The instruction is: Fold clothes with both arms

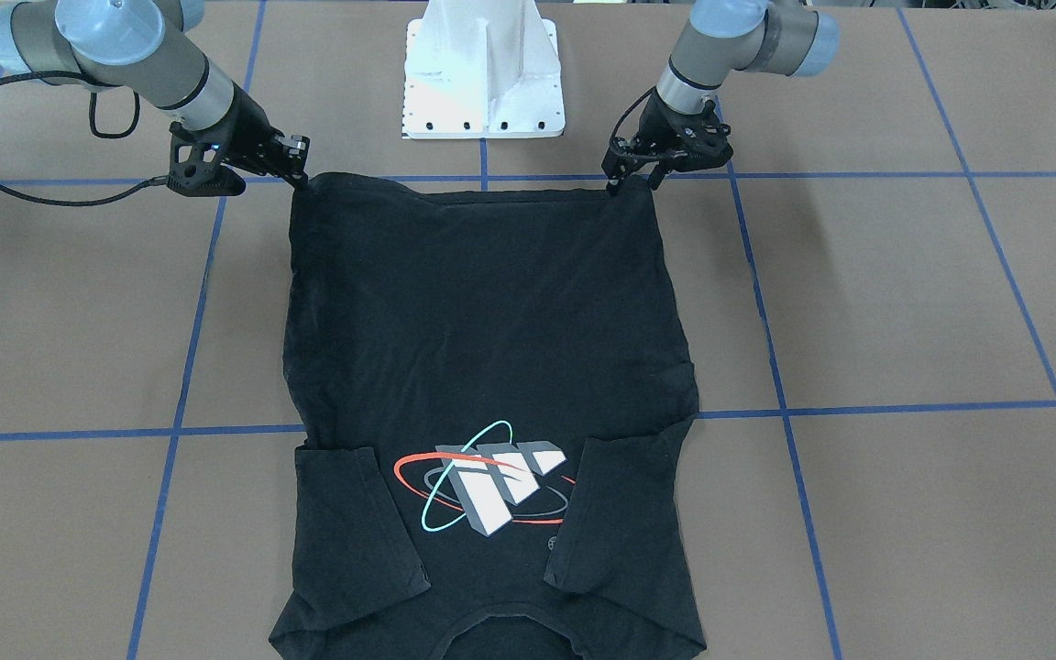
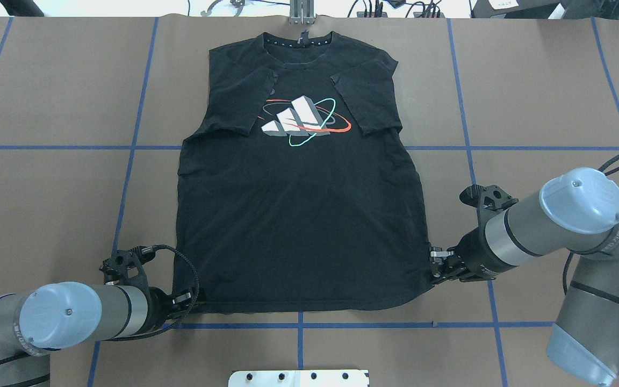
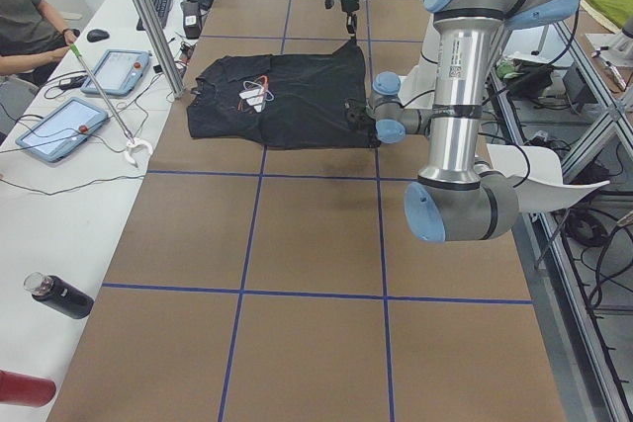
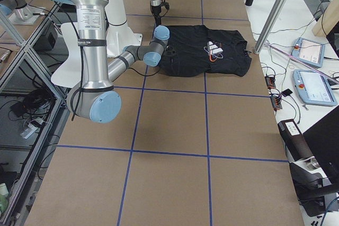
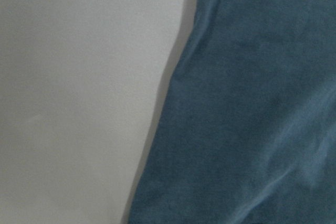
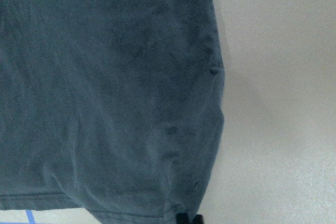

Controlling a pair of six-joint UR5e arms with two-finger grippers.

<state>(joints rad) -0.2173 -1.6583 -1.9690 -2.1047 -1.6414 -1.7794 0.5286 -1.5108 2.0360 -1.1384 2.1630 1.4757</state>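
A: First entry, far left?
B: Left arm point(image 2: 73, 317): grey metal, pale blue joint caps, lying low over the brown worktop point(image 2: 46, 215). Its left end effector point(image 2: 186, 302) sits at the near-left hem corner of the T-shirt point(image 2: 299, 215), touching the cloth. Clenched on it or released: cannot tell.

A: Second entry, centre?
B: T-shirt, one, black, short-sleeved. It is spread on the worktop, logo point(image 2: 301, 121) side up, with its near-right hem corner held up. The collar point(image 2: 299, 43) is at the far edge and the hem lies towards the robot's white base point(image 2: 299, 378). Both sleeves point(image 2: 245, 102) are folded inward over the chest, one on each side of the logo. The logo is red, teal, white and grey. Blue tape lines point(image 2: 127, 177) pass under the cloth.

A: Third entry, right?
B: Right end effector point(image 2: 434, 264): black, at the near-right hem corner, touching the edge. Grip state: clenched on the cloth. Its wrist view shows only cloth, worktop and a dark tip at the bottom. Behind it is the right arm point(image 2: 530, 231), same make, coming in from the right.

A: The arms relative to each other?
B: Well apart, one at each hem corner, with the hem running between them.
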